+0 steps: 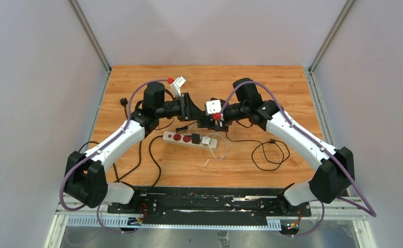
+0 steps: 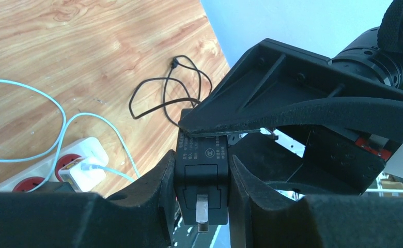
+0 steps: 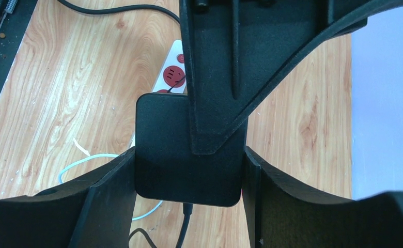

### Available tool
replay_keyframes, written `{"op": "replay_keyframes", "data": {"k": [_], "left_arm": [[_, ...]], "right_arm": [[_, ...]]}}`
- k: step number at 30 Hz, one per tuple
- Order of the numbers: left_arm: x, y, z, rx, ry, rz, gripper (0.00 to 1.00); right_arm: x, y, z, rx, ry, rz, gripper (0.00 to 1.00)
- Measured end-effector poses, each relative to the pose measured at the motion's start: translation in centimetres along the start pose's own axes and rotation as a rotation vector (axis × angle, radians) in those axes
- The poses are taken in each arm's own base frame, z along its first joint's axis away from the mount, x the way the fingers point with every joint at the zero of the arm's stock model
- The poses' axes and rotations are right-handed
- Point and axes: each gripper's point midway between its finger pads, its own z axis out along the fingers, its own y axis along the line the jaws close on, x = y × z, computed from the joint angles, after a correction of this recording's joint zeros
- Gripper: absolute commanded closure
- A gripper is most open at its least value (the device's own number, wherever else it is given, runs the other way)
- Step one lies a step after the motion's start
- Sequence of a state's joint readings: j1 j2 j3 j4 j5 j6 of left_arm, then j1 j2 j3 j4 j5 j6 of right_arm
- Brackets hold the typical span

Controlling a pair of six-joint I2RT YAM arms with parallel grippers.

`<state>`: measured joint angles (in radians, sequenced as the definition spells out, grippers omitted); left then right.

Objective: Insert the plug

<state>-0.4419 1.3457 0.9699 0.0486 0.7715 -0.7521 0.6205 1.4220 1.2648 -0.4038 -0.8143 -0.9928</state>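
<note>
**Two grippers, one plug, nothing inserted yet**

The black plug (image 2: 202,173) hangs in the air over the middle of the table (image 1: 137,82), just beyond the far edge of the power strip (image 1: 189,139) and not in any socket. Only the left arm has a firm hold on it. The left gripper (image 2: 202,181) is pressed together on its side walls, and the right gripper (image 3: 189,170) is opening around another pair of its faces. One metal prong (image 2: 202,207) shows in the left wrist view.

The main risk is the handover. If the right arm moves off before its fingers are clear, the plug could twist in the pads and leave its prongs skewed to the slots. If both let go together, it would drop onto the strip.

The black cable (image 3: 184,225) trailing from the plug could also drag and tip it during the descent.

A white charger (image 1: 206,140) sits at the right end of the strip, just beside another black plug that parts it from the free red sockets (image 1: 177,137), so a finger coming down there could strike it or push the strip aside.
</note>
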Motion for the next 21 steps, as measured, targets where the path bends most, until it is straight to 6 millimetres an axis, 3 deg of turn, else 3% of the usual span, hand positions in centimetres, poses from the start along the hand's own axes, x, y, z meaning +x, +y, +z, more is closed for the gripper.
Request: {"op": "replay_keyframes", "data": {"k": [5,9,12,16,21], "left_arm": [[-1.0,0.1,-0.1,-0.027,-0.054,0.072,1.00],[-2.9,0.0,-0.9,-0.075,-0.170,0.176,1.00],[-4.2,0.1,-1.5,-0.113,-0.243,0.224,1.00],[-5.8,0.0,-1.8,-0.130,-0.325,0.259,1.00],[-6.6,-1.0,-2.1,-0.077,-0.401,0.263,1.00]], "right_arm": [[0.5,-1.4,-0.2,0.108,0.032,0.111,0.15],[0.4,-3.2,-1.9,0.313,0.043,0.316,0.11],[-1.4,-4.4,-4.2,0.456,-0.036,0.497,0.07],[-4.0,-4.4,-6.7,0.519,-0.210,0.718,0.05],[-5.9,-3.5,-5.8,0.423,-0.374,0.977,0.04]]}}
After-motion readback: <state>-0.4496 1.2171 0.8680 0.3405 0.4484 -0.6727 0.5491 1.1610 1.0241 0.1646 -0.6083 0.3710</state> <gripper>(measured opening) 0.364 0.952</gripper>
